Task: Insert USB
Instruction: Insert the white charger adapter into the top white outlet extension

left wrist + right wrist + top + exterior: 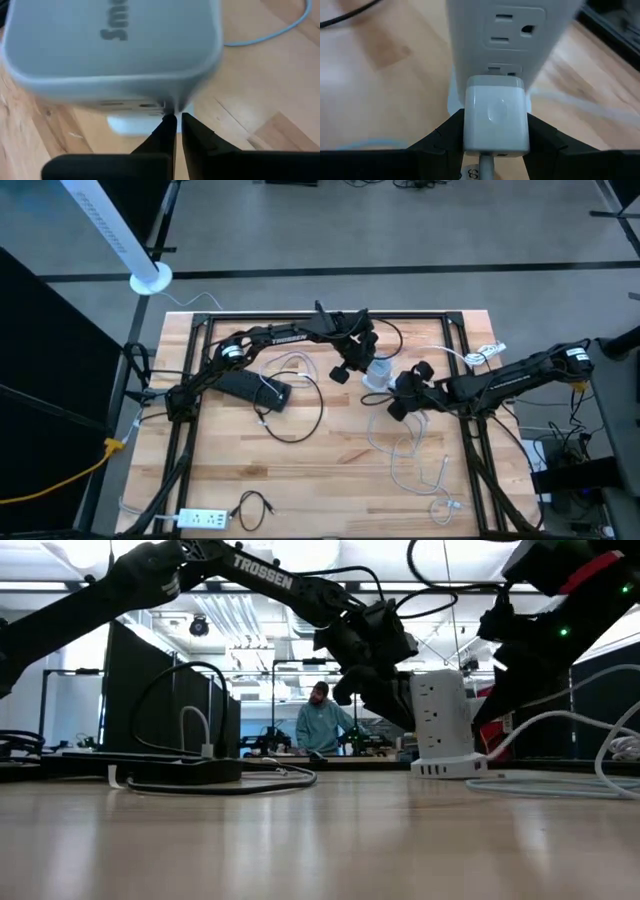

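A white power tower (440,725) stands upright on its base near the table's middle (378,372). My left gripper (175,122) is shut, its tips at the tower's upper corner, just under the tower's top (115,40). My right gripper (496,125) is on the tower's other side (405,395), shut on a white USB plug (496,117). The plug's front end is up against the tower's face, below a wall-type socket (507,27). How far the plug is in is hidden. My left gripper touches the tower with its shut fingertips (167,122) at a corner edge (167,106) just below the top. It comes slanting down from the table's left side (385,690). The tower stays upright on the table. My right gripper pinches the white plug's two side faces (470,125) between its two fingers. The fingers lie along the plug, slanting down toward the tower. The plug's cable (486,167) leaves its rear end between the fingers. The plug is clear of the table, its front at the tower's slots (502,70).
A black power brick (255,388) with black cables lies left of the tower. White cables (410,460) loop over the right half of the table. A white power strip (203,518) lies at the near left edge. A person (322,725) stands in the room behind.
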You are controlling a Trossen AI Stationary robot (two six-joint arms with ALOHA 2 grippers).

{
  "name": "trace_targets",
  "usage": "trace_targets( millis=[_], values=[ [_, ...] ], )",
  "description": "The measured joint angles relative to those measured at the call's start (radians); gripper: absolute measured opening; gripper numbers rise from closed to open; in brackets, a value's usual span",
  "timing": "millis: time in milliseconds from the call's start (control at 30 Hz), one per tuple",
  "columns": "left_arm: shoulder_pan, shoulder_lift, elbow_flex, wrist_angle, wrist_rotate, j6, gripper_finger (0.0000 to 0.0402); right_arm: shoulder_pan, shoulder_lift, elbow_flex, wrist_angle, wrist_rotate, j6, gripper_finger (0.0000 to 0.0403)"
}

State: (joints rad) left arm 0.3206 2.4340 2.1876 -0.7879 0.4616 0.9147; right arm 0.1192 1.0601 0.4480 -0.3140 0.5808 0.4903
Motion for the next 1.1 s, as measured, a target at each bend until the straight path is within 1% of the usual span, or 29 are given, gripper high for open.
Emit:
trace_targets(
  millis=[67,100,167,267,367,433,633,800,900,1000,1100],
  values=[
    [-0.001,0.0,0.0,0.008,-0.004,0.0,0.0,-0.006,-0.023,-0.007,0.006,-0.055,-0.026,0.0142],
    [-0.002,0.0,0.0,0.009,-0.004,0.0,0.0,-0.008,-0.033,-0.012,0.006,-0.065,-0.032,0.0142],
    [-0.003,0.0,0.0,0.011,-0.004,0.0,0.0,-0.015,-0.06,-0.025,0.004,-0.066,-0.023,0.0142],
    [-0.01,0.0,0.003,0.005,-0.008,-0.01,0.0,-0.041,-0.083,-0.033,-0.019,-0.042,0.08,0.0142],
    [-0.025,0.0,0.003,0.0,-0.011,-0.018,0.0,-0.05,-0.086,-0.035,-0.025,-0.041,0.123,0.0142],
    [-0.031,0.0,0.003,-0.003,-0.014,-0.02,0.0,-0.05,-0.083,-0.032,-0.019,-0.046,0.109,0.0142],
    [-0.041,0.0,0.003,-0.016,-0.016,-0.008,0.0,-0.054,-0.084,-0.032,0.004,-0.112,0.015,0.0142],
    [-0.045,0.0,0.003,-0.012,-0.011,0.009,0.0,-0.063,-0.085,-0.031,-0.009,-0.208,-0.015,0.0142],
    [-0.046,-0.004,0.003,-0.013,-0.011,0.034,0.0,-0.061,-0.098,-0.015,-0.044,-0.227,0.009,0.0142],
    [-0.05,-0.006,0.003,-0.012,-0.011,0.034,0.0,-0.061,-0.111,0.007,-0.093,-0.203,0.047,0.0142],
    [-0.051,-0.008,0.003,-0.016,-0.012,0.03,0.0,-0.061,-0.11,0.019,-0.099,-0.172,0.09,0.0142]
  ],
)
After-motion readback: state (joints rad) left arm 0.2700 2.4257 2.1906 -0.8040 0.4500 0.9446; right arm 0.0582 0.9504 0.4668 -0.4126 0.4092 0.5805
